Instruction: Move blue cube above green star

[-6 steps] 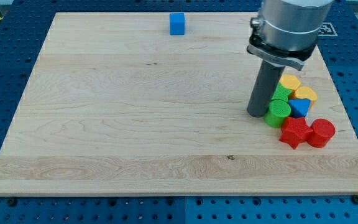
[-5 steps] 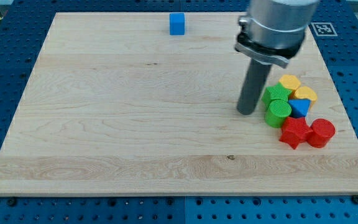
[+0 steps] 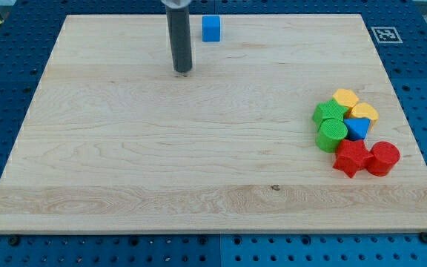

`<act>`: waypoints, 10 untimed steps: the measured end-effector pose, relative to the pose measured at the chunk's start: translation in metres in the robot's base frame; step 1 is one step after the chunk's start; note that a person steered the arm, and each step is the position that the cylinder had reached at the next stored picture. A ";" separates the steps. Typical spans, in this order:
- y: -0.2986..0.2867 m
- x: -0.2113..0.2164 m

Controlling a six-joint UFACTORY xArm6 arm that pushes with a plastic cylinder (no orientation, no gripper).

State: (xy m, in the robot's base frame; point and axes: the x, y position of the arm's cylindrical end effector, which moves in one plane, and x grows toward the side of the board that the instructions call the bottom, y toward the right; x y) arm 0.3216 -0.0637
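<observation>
The blue cube [image 3: 211, 28] sits near the top edge of the wooden board, a little left of centre. The green star [image 3: 329, 113] lies at the view's right, at the upper left of a cluster of blocks. My tip [image 3: 182, 71] rests on the board, below and to the left of the blue cube, with a small gap between them. The rod rises from it out of the view's top. The tip is far to the left of the green star.
The cluster at the right holds a green cylinder [image 3: 333, 134], a yellow block [image 3: 345, 98], a second yellow block [image 3: 363, 112], a blue triangular block [image 3: 357, 128], a red star [image 3: 351, 158] and a red cylinder [image 3: 383, 158]. The wooden board [image 3: 124, 148] lies on a blue perforated table.
My tip has moved from beside the green blocks at the right, up and far to the left, to a spot just below-left of the blue cube. No block has moved.
</observation>
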 end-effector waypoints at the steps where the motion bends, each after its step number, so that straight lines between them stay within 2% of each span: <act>1: -0.001 -0.051; 2: 0.002 -0.091; 3: 0.027 -0.106; 4: 0.062 -0.097; 6: 0.084 -0.030; 9: 0.185 -0.041; 10: 0.200 -0.050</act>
State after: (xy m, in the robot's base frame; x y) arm 0.2717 0.1361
